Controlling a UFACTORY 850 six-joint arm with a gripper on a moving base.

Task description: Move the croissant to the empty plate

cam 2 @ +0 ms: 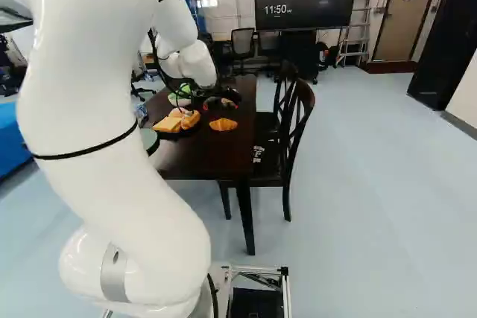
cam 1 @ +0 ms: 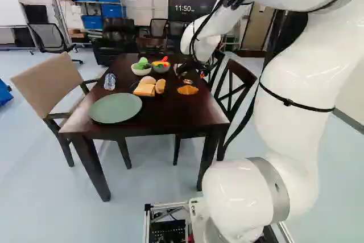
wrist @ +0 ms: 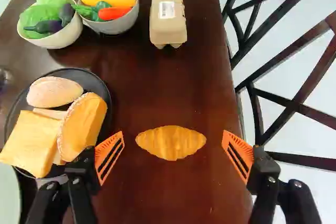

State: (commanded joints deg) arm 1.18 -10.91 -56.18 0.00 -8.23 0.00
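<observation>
White arm [cam 1: 296, 106] nearest in both base views, filling much of each. Black gripper [cam 2: 220, 100] over dark table [cam 1: 165, 119]; wrist view shows its fingers spread wide, pads [wrist: 109, 157] apart. Croissant [wrist: 170, 142] on the table, in the gap between them as seen from the wrist, ungripped. Left base view has green plate [cam 1: 115, 108] whole; wrist view only its edge, right base view a part past the arm. Bread [wrist: 84, 127] on dark plate [wrist: 100, 85] beside it. Egg carton [wrist: 168, 20] clear in wrist view only. Tan-backed chair [cam 1: 54, 83]: left base view only.
</observation>
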